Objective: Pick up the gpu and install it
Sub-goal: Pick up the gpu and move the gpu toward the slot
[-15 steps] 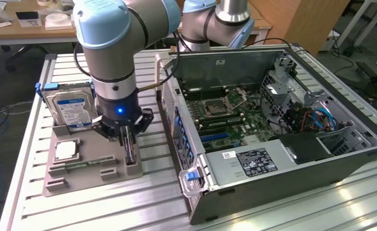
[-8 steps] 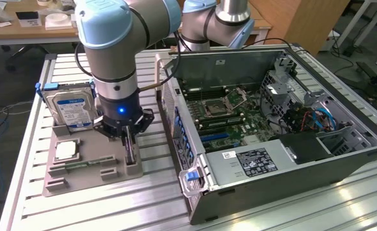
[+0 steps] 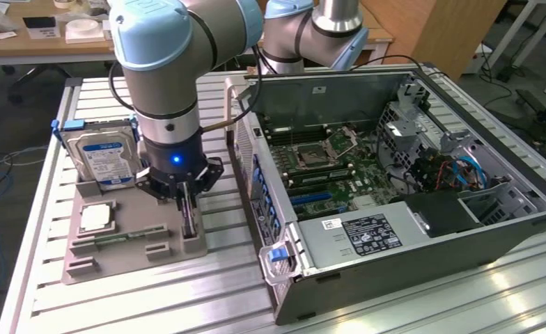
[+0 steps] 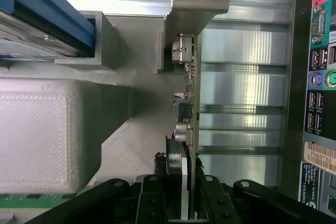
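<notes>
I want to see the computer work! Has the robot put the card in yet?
Not yet. Done: the gripper is down at the gray holder. In hand: it looks closed on the card, which stands on edge in its holder slot, not lifted. Left: lifting the card and fitting it into the open computer case, whose blue slots look bare.

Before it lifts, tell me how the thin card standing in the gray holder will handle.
The card looks stiff and probably light, being thin board. Standing on edge in its holder, it may tip. Exposed parts suggest it's fragile.
</notes>
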Controlling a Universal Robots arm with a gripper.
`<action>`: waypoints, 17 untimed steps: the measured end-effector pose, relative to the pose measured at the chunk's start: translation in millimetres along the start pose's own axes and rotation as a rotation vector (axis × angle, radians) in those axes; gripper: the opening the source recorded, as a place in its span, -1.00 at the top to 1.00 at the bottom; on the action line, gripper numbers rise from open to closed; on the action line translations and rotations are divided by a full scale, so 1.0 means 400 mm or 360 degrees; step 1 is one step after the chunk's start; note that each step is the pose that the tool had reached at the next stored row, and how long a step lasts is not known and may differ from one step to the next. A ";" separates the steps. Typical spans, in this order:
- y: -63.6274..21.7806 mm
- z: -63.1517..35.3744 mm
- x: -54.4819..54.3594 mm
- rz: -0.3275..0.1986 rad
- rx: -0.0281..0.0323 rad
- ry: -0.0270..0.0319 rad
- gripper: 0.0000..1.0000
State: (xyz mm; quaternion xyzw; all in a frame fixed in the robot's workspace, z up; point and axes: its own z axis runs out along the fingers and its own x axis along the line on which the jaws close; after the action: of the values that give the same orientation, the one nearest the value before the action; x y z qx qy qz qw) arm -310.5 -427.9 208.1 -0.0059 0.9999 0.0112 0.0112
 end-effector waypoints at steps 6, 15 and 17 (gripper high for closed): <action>0.000 -0.004 0.000 0.0000 -0.00020 -0.00004 0.44; 0.002 -0.073 -0.002 0.0001 -0.00242 -0.00003 0.44; 0.002 -0.095 -0.002 0.0001 -0.00271 -0.00004 0.44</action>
State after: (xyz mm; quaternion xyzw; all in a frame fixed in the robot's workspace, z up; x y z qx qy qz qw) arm -310.5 -427.9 246.1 -0.0058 0.9997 0.0198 0.0112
